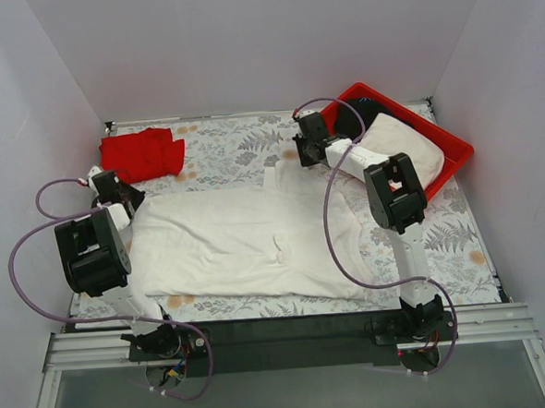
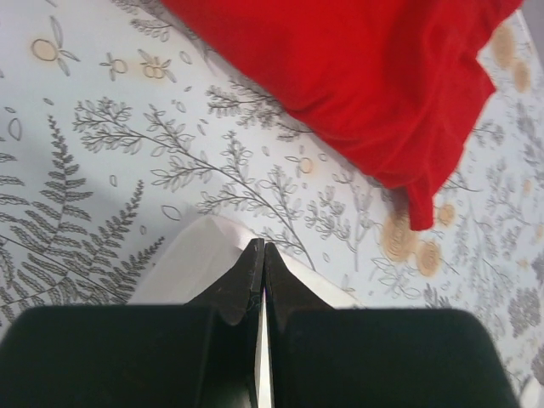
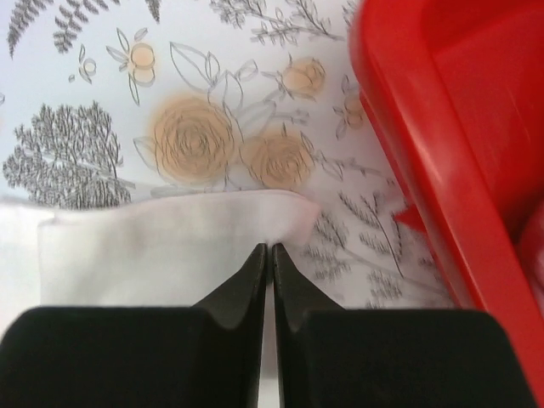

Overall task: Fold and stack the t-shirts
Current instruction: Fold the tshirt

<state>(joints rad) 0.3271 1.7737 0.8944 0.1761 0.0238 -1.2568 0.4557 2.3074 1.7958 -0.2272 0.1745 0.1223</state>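
So both grippers are fully closed here, fingers pressed together with no real gap. The left gripper (image 2: 262,248) is clamped on an edge of the white t-shirt (image 1: 238,243) – there's a thin sliver of white cloth between the finger pads, and more of it spreads out just past the tips. The right gripper (image 3: 272,251) is pinching the same shirt along a hemmed edge at the far right, near the red plastic tray (image 3: 421,161) but not touching it.

From the top camera, the white shirt lies spread across the middle of the floral tablecloth (image 1: 232,146). The red t-shirt (image 1: 142,155) sits roughly folded in the far left corner, apart from the white one. In the tray are an off-white garment (image 1: 403,145) and a black garment (image 1: 350,116).
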